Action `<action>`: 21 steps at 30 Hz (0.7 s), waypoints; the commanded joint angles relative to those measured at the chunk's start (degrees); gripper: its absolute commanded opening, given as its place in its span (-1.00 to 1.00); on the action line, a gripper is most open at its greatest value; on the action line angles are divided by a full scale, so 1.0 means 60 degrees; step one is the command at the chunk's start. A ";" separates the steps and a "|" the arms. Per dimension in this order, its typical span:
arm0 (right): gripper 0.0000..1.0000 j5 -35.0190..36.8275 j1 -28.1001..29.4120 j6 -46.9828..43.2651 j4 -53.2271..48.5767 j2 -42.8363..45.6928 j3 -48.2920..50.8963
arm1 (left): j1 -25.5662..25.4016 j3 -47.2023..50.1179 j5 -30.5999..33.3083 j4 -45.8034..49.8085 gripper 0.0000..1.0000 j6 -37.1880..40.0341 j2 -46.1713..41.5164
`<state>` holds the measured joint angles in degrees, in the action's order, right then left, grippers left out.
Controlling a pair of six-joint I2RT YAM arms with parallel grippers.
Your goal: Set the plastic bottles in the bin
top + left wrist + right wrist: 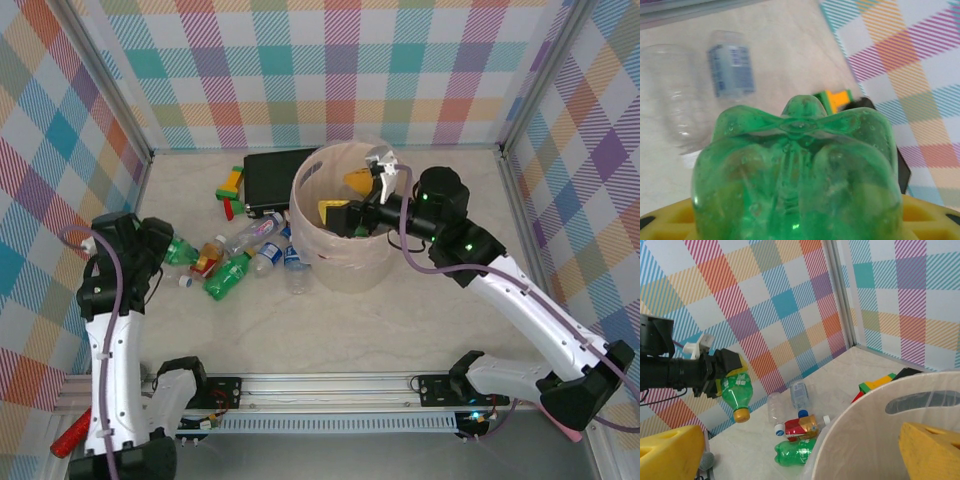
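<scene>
My left gripper [163, 250] is shut on a green plastic bottle [181, 252], held off the table at the far left; its base fills the left wrist view [797, 170]. From the right wrist view that green bottle [735, 390] hangs cap down, with an orange-yellow cap. Several plastic bottles lie left of the bin [345, 262]: a red-labelled one [208, 256], a green one [228, 276] and clear ones [256, 232]. My right gripper [352, 198] stands open over the bin's mouth with nothing between its yellow fingers [670, 452].
A black box [272, 175] lies behind the bin on its left side, with coloured toy blocks [231, 185] beside it. Checked walls close the table on three sides. Bare tabletop lies in front of the bin [880, 405] and to its right.
</scene>
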<state>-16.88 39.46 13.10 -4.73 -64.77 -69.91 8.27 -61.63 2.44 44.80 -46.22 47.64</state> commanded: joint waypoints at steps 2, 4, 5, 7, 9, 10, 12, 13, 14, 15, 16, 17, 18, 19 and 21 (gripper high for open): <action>0.98 0.0412 0.0059 0.0148 -0.0056 0.0582 0.0205 | -0.1616 -0.0944 0.1145 -0.0952 0.10 0.0480 0.0592; 0.98 0.0553 0.0060 0.0139 -0.0137 0.0790 0.0322 | -0.2473 -0.1334 0.1604 -0.1280 0.10 0.0802 0.0968; 0.98 0.0635 0.0059 0.0137 -0.0212 0.0907 0.0357 | -0.2850 -0.1571 0.1872 -0.1414 0.11 0.0960 0.1197; 0.98 0.0749 0.0060 0.0116 -0.0386 0.1080 0.0416 | -0.3671 -0.2034 0.2400 -0.1642 0.12 0.1370 0.1589; 0.98 0.0911 0.0059 0.0101 -0.0568 0.1258 0.0460 | -0.4627 -0.2663 0.3241 -0.1788 0.11 0.1945 0.2068; 0.98 0.0956 0.0059 0.0089 -0.0666 0.1317 0.0472 | -0.5077 -0.2935 0.3534 -0.1925 0.10 0.2278 0.2254; 0.98 0.1086 0.0059 0.0071 -0.0863 0.1459 0.0472 | -0.6149 -0.3545 0.4311 -0.2265 0.10 0.3120 0.2799; 0.98 0.1142 0.0059 0.0061 -0.0940 0.1513 0.0488 | -0.6629 -0.3800 0.4599 -0.2487 0.11 0.3573 0.3047; 0.98 0.1203 0.0059 0.0038 -0.0994 0.1583 0.0503 | -0.7138 -0.4097 0.4981 -0.2738 0.13 0.4125 0.3331; 0.98 0.1273 0.0059 0.0043 -0.1069 0.1640 0.0539 | -0.7629 -0.4371 0.5299 -0.3028 0.14 0.4677 0.3605; 0.98 0.1318 0.0059 0.0043 -0.1114 0.1693 0.0573 | -0.7963 -0.4570 0.5433 -0.3281 0.14 0.5159 0.3829; 0.98 0.1400 0.0070 0.0028 -0.1165 0.1762 0.0616 | -0.8323 -0.4777 0.5507 -0.3581 0.12 0.5700 0.4076; 0.98 0.1458 0.0071 0.0032 -0.1195 0.1834 0.0675 | -0.8591 -0.4930 0.5438 -0.3932 0.12 0.6174 0.4301; 0.98 0.1498 0.0062 0.0028 -0.1223 0.1890 0.0726 | -0.8766 -0.5047 0.5312 -0.4178 0.12 0.6561 0.4496; 0.98 0.1642 0.0062 -0.0009 -0.1271 0.2019 0.0843 | -0.9071 -0.5286 0.5158 -0.4653 0.10 0.7229 0.4922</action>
<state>-8.95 39.46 13.08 -11.46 -53.95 -65.73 -44.25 -90.67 30.87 23.99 -13.87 75.02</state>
